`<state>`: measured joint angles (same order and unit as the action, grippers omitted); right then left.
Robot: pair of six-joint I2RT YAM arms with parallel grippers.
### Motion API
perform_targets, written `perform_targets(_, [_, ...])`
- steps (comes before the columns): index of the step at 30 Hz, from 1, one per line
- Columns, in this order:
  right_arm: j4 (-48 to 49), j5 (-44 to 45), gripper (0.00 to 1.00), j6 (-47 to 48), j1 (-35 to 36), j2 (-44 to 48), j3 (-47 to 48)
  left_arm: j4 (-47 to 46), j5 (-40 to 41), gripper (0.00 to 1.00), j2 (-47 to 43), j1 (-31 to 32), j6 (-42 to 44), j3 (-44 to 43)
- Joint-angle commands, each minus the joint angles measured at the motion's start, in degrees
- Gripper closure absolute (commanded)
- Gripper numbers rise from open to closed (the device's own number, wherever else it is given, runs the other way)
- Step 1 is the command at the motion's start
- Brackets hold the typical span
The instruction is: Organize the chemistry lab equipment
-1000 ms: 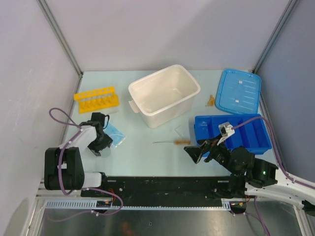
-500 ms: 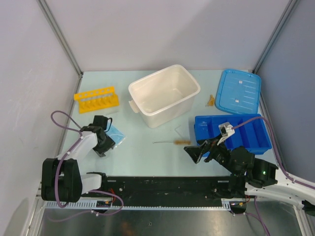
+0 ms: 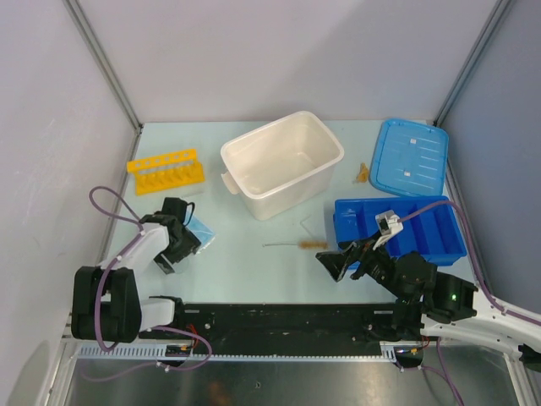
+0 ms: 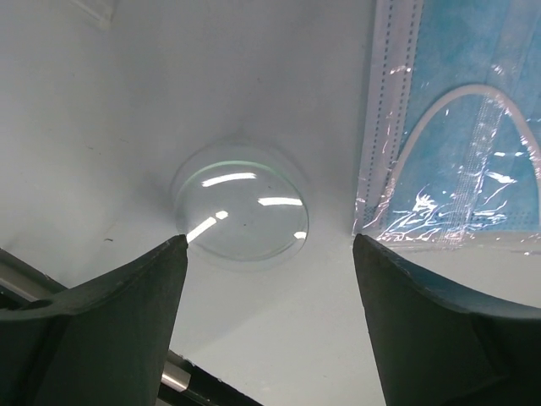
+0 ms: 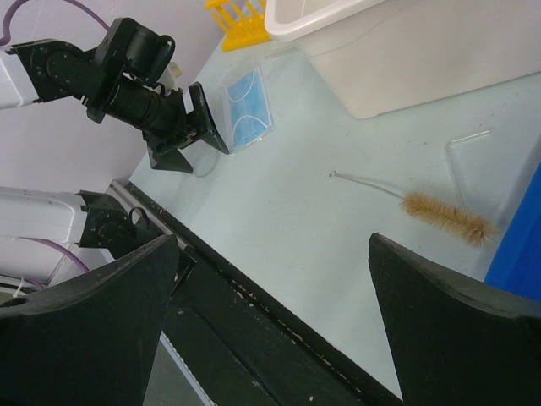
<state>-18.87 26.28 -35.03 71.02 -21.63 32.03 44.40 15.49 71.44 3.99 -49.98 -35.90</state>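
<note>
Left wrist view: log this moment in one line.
left gripper: open over clear round dish, not gripping | packaged blue mask: beside dish | right gripper: open, empty | brush: on table

One yellow rack point(image 3: 166, 172), one tub point(image 3: 296, 188), one lid point(image 3: 410, 158), one brush point(image 3: 311, 244), one tray point(image 3: 423, 230) (divided)
</note>
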Motion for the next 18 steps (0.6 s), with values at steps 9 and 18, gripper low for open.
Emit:
perform_targets(9, [-0.2,1.1,0.01,-0.3,-0.2,0.6,0.2,1.5,5.2,0.16,0.6,-2.1,-1.1,-2.3])
perform_targets(18, [-0.6,1.3,0.01,-0.3,-0.3,0.9,0.2,1.2,5.0,0.19,3.8,-2.5,-3.2,-1.3])
